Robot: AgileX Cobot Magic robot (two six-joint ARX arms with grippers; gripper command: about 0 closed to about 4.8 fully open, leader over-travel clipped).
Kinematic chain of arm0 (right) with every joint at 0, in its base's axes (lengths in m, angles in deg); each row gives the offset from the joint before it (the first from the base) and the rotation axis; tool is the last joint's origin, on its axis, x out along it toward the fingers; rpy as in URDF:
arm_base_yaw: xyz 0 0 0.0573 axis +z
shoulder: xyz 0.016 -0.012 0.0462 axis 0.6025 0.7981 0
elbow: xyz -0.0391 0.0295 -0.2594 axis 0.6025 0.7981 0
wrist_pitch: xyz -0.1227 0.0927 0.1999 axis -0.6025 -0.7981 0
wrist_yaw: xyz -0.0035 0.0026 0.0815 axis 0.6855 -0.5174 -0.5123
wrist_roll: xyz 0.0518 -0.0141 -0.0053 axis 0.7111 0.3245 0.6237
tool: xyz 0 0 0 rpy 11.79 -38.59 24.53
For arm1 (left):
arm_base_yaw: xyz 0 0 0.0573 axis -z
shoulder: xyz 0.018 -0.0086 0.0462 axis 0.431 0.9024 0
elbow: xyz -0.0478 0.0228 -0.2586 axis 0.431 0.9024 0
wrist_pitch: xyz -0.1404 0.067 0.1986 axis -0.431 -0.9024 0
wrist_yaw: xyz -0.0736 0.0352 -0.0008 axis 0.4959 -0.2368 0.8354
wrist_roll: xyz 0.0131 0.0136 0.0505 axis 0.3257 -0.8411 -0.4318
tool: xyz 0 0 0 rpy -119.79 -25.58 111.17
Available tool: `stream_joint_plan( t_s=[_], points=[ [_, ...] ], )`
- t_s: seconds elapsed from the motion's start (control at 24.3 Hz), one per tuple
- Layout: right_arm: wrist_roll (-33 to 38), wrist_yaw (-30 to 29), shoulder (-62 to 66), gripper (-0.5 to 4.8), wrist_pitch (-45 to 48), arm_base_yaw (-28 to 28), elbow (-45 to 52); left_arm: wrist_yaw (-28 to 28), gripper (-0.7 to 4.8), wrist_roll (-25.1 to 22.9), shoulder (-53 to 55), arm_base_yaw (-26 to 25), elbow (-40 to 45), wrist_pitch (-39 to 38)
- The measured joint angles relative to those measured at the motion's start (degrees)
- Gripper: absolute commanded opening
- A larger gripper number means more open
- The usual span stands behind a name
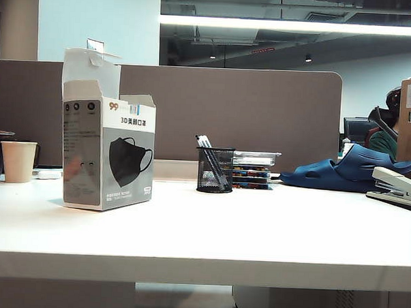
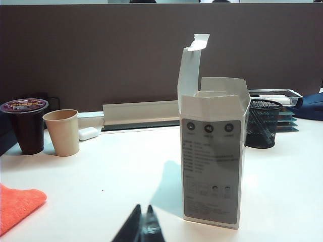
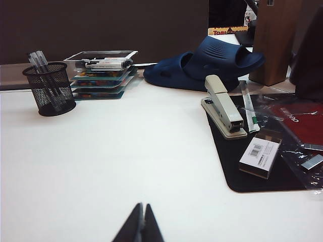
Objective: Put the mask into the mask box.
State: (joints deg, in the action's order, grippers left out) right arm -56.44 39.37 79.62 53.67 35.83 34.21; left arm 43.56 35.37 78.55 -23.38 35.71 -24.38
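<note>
I see my left gripper (image 2: 143, 228) pinched empty just short of the mask box (image 2: 213, 151), my right gripper (image 3: 141, 224) likewise, stapler (image 3: 223, 107) and pen cup (image 3: 49, 88) well ahead.

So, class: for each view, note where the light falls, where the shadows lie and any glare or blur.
Exterior view: a ceiling strip light glares; the table looks washed out. Left wrist view: the mask box casts a soft shadow to its left; shut left fingers blurred. Right wrist view: even light; shut right fingers dark.
</note>
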Motion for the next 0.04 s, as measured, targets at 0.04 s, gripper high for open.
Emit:
stream_joint_plan(
  t_s=[0.04],
  points=[
    [0.0,0.0,0.0,-0.01,0.0,0.0,0.0,0.0,-0.05,0.0,0.0,0.0,0.0,-0.02]
  ],
)
